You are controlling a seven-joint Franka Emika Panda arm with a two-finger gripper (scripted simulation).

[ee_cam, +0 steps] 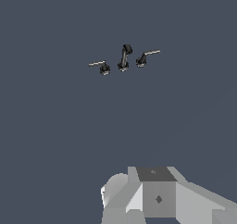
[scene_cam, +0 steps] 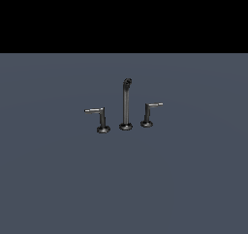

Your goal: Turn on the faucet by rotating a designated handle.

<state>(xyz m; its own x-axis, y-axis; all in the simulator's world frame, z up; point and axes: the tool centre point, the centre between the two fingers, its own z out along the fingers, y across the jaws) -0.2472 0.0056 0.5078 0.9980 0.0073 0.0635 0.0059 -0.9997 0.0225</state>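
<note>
The faucet stands on the grey floor in the middle of the exterior view. Its tall thin spout (scene_cam: 126,102) is bent at the top. The handle (scene_cam: 147,113), a dark L-shaped post with a short pale-tipped lever, is on the exterior view's right of the spout. The twin handle (scene_cam: 101,119) with the longer lever is on the left. All three also show far off in the wrist view: spout (ee_cam: 124,58), handle (ee_cam: 143,58), twin (ee_cam: 102,67). Only the grey body of my gripper (ee_cam: 157,195) shows in the wrist view, well away from the faucet. Its fingers are hidden.
A flat dark grey floor (scene_cam: 58,180) spreads around the faucet on all sides. A black band (scene_cam: 124,15) fills the top of the exterior view. The arm does not show in the exterior view.
</note>
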